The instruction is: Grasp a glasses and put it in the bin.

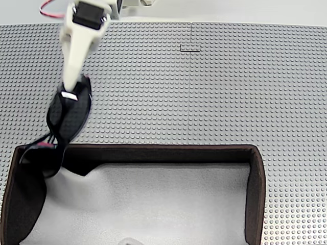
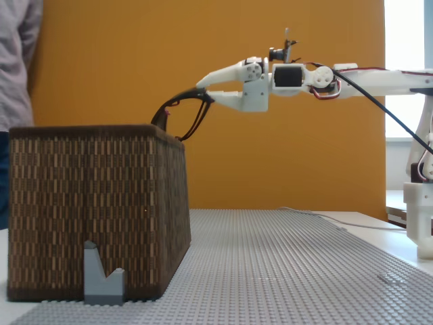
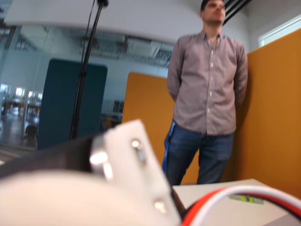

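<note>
Standing nearest in a fixed view, the bin (image 2: 95, 210) rests on the studded grey worktop (image 2: 284, 264); above its back left corner the glasses (image 1: 69, 120) hang in the air, pinched between the closed white pincer (image 1: 70, 92), one arm dangling over the rim

Arm's (image 2: 379, 81) all white printed plastic with black servo blocks (image 2: 287, 76), red and black cables (image 2: 64, 8) along it, silver screws (image 3: 135, 143) on the wrist bracket, little camera (image 2: 276, 53) perched on top, upper right.
</note>
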Controlling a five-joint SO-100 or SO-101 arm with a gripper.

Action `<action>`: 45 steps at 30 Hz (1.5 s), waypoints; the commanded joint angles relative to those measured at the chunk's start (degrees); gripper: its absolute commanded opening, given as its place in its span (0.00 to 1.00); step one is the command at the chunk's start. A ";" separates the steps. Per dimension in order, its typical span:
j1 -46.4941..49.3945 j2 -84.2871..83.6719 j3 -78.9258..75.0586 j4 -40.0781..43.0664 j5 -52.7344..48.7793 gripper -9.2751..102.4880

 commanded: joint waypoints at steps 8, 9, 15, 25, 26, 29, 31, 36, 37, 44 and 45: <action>2.29 -5.19 -9.93 8.17 3.34 0.29; 2.29 -5.01 -10.11 8.26 3.16 0.29; 1.76 -2.37 -10.72 6.33 1.32 0.30; 2.72 25.75 -3.08 51.42 4.04 0.31; 2.64 29.44 0.00 54.23 4.75 0.31; 2.20 38.06 5.89 64.95 8.96 0.31; 2.37 42.10 8.53 71.63 11.78 0.31; 5.62 47.90 13.27 77.61 10.63 0.31; 6.42 49.48 14.94 77.87 9.84 0.31; 6.94 61.00 22.41 79.19 2.02 0.08; 7.12 61.44 22.50 79.28 2.29 0.08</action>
